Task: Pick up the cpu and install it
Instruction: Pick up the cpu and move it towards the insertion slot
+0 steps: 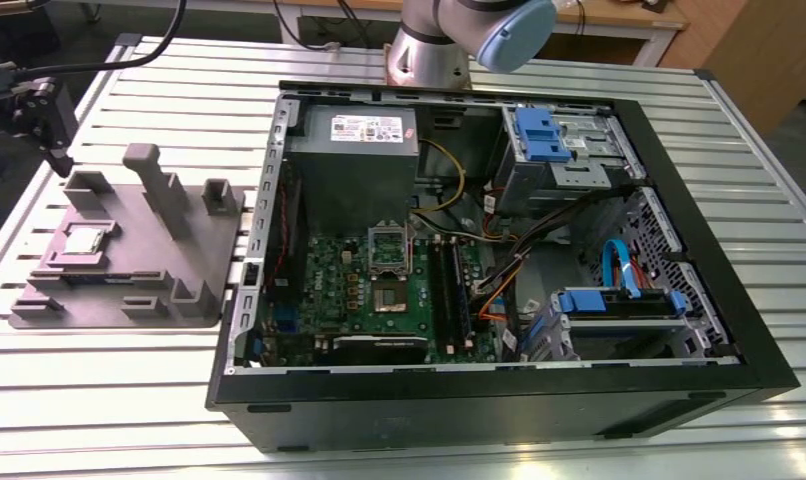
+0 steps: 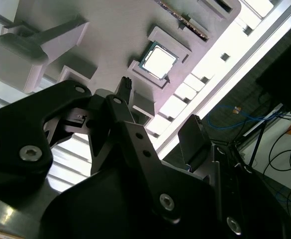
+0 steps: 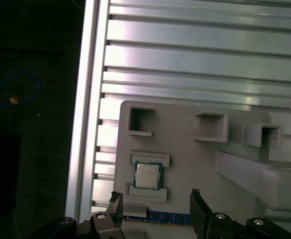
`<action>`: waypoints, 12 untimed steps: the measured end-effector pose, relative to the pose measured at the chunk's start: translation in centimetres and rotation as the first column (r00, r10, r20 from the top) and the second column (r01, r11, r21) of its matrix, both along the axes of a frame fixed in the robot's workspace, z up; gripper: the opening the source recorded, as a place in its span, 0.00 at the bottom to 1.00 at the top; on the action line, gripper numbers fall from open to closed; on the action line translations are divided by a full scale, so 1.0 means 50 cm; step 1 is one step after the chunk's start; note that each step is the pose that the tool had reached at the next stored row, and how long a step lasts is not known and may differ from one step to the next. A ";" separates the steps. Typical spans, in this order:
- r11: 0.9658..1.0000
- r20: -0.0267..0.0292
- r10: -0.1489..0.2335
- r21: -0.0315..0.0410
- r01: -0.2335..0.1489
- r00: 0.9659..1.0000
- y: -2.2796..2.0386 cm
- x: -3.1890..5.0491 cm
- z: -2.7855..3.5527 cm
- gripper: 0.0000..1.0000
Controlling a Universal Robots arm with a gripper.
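Slatted aluminium table point(image 1: 110, 400) carries a grey fixture tray point(image 1: 123, 262) whose raised stops seat the cpu point(image 3: 147, 175) flat, metal face up, beside the open computer case point(image 1: 510, 400); the gripper point(image 3: 155, 195) hangs near it, fingers spread, empty.

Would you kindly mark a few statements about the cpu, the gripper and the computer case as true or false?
1. The cpu lies in a recess of the grey tray. True.
2. The gripper is shut on the cpu. False: its jaws stand open and empty, apart from the cpu.
3. The computer case lies open, showing the green motherboard. True.
4. The tray lies to the exterior view's right of the case. False: it lies to the case's left in that view.
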State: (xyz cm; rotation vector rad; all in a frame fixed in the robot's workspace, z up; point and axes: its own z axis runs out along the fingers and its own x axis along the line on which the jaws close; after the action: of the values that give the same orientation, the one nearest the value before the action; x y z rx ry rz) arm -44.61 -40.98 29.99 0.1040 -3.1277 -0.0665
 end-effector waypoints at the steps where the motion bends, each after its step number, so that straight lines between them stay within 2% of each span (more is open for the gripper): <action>1: 1.000 0.000 0.000 0.000 0.000 1.000 0.0000 0.000 0.000 0.65; 8: 1.000 0.000 0.000 0.000 0.000 1.000 0.0000 0.000 -0.001 0.65; 12: 1.000 -0.006 0.000 -0.004 0.000 1.000 -0.0002 0.000 -0.006 0.65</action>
State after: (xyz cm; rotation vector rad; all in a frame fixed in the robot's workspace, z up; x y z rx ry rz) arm -44.63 -40.99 29.70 0.1034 -3.1215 -0.0609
